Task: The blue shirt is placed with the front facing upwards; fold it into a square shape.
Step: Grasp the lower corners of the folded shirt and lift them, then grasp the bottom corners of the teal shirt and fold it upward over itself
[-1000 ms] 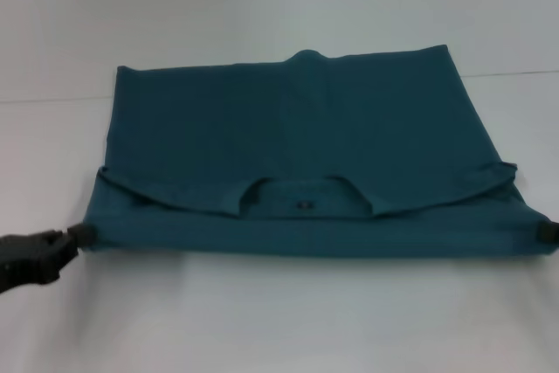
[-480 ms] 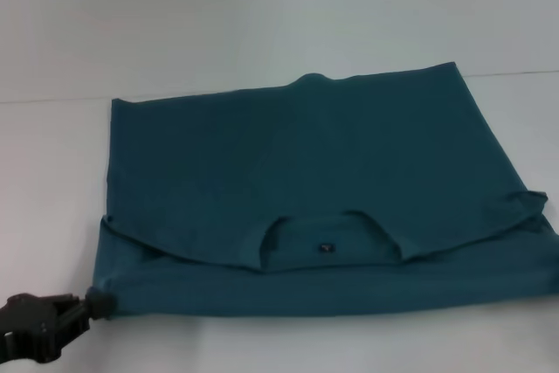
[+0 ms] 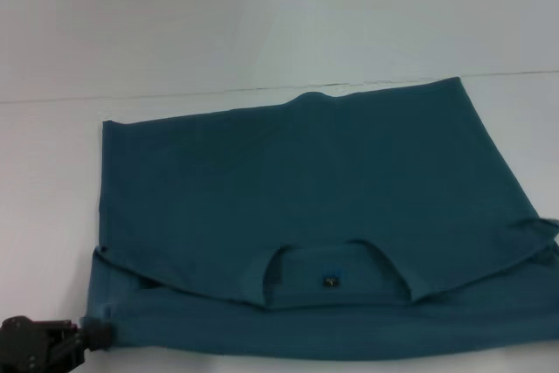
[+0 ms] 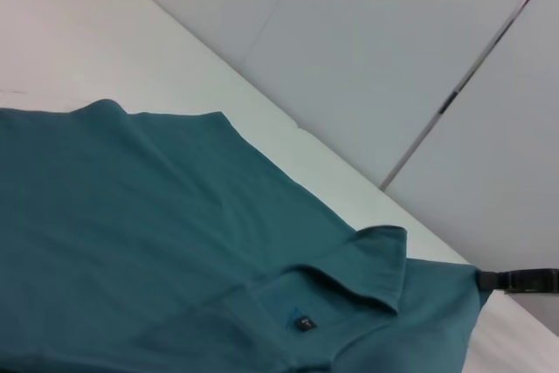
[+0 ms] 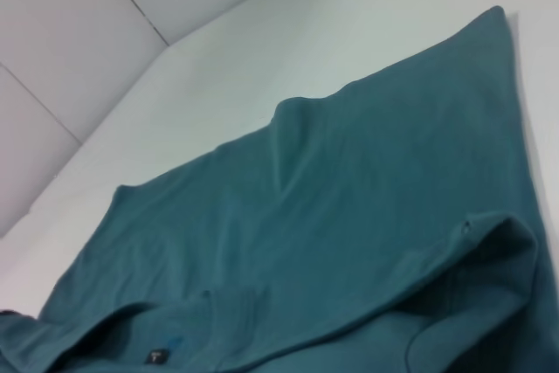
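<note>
Blue shirt (image 4: 157,242) spread across a white table (image 4: 79,50), back side up, plain teal with soft creases; near edge folded over on itself, showing the neck opening and collar band (image 4: 371,259); small dark neck label (image 4: 300,320) just inside the collar, with a bright blue spot at its top; one corner of the cloth drawn out toward a dark gripper (image 4: 515,280) at the frame's edge, touching the fabric, fingers too cropped to judge; pale grey wall panels (image 4: 376,50) behind the table, split by thin dark seams.
</note>
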Tool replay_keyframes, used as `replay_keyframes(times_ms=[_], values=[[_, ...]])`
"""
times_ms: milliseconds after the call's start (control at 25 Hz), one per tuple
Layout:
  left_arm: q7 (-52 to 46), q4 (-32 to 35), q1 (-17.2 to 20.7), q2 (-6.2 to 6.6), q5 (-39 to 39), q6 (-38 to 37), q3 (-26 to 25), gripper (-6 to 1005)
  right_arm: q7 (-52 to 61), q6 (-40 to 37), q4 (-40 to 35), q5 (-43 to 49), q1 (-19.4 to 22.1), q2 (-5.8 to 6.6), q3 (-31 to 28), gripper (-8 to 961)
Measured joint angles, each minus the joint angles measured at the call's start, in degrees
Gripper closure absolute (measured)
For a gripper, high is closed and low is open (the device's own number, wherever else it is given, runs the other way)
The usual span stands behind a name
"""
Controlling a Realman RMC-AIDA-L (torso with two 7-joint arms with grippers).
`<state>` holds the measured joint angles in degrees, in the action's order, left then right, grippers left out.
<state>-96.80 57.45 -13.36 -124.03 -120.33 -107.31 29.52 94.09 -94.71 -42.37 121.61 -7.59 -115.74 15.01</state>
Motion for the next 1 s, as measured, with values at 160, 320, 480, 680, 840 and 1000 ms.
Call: replay_keyframes(times_ms=[160,320,480,680,840,1000], values=[[0.01,0.66,0.11,0.08,-0.56,-2.25,-1.88,998,-2.04,-3.01,-0.02,-0.01,1.59,-0.24,-3.72,920],[0.04,1.55,0.46,0.08,-1.01,-3.59,-2.27,998,-2.7,-5.53,-1.09,-0.01,2.76,-0.55,-6.68,921],[0.17,1.85,0.59,0.06,-1.09,-4.29,-2.8,998,-2.69,-6.61,-2.2,0.0,3.01,-0.95,-7.9,921],[0.28,1.04,-2.06,0.44,-0.71,-2.69,-3.17,999,-1.91,-6.0,-2.05,-0.02,0.19,-0.53,-8.16,921],[0.07,-2.85,-7.61,1.25,-0.71,2.55,-2.98,999,-0.26,-2.31,-1.47,0.37,-4.6,0.02,-7.87,920],[-0.09,-7.88,-13.95,2.27,-1.18,10.08,-2.41,999,0.43,2.72,-1.4,1.12,-9.53,0.1,-7.58,920]])
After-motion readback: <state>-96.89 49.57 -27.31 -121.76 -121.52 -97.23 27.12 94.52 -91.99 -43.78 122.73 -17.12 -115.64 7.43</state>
